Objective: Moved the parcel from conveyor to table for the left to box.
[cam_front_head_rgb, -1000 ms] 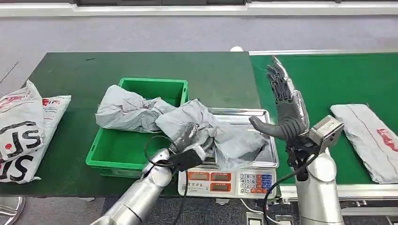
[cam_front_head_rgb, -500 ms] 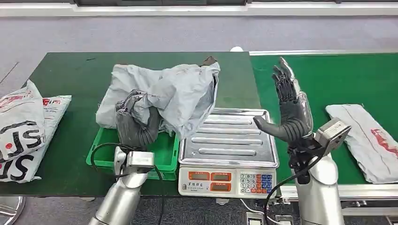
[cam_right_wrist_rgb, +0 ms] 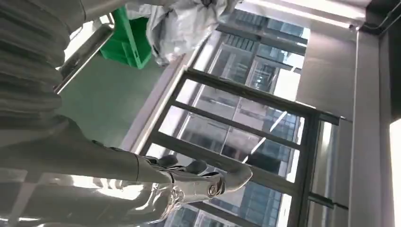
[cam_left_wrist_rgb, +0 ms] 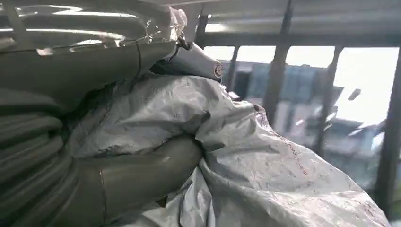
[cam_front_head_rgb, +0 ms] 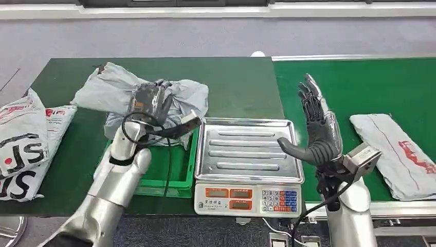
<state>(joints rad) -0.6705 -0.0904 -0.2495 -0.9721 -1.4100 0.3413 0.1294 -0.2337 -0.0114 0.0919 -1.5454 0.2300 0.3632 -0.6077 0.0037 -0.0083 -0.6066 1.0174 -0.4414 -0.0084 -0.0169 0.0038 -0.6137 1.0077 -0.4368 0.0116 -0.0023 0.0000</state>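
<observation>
My left hand (cam_front_head_rgb: 150, 102) grips a crumpled grey parcel (cam_front_head_rgb: 105, 88) and holds it up above the far side of the green box (cam_front_head_rgb: 154, 172). In the left wrist view the thumb (cam_left_wrist_rgb: 142, 175) presses into the parcel's grey plastic (cam_left_wrist_rgb: 265, 165). More grey plastic (cam_front_head_rgb: 180, 116) hangs down to the box's rim; whether it is a second parcel I cannot tell. My right hand (cam_front_head_rgb: 318, 128) stands upright and open, fingers spread, between the scale and the conveyor. The right wrist view shows its fingers (cam_right_wrist_rgb: 189, 182) holding nothing.
A steel scale tray (cam_front_head_rgb: 247, 149) sits bare just right of the box, with its keypad (cam_front_head_rgb: 277, 200) at the front. Another grey parcel (cam_front_head_rgb: 396, 149) lies on the green conveyor (cam_front_head_rgb: 370, 82) at the right. White printed parcels (cam_front_head_rgb: 25, 144) are heaped at the table's left edge.
My left hand has lifted the grey parcel off the scale tray and swung it left over the green box. The parcel on the conveyor has crept left. My right hand has hardly moved.
</observation>
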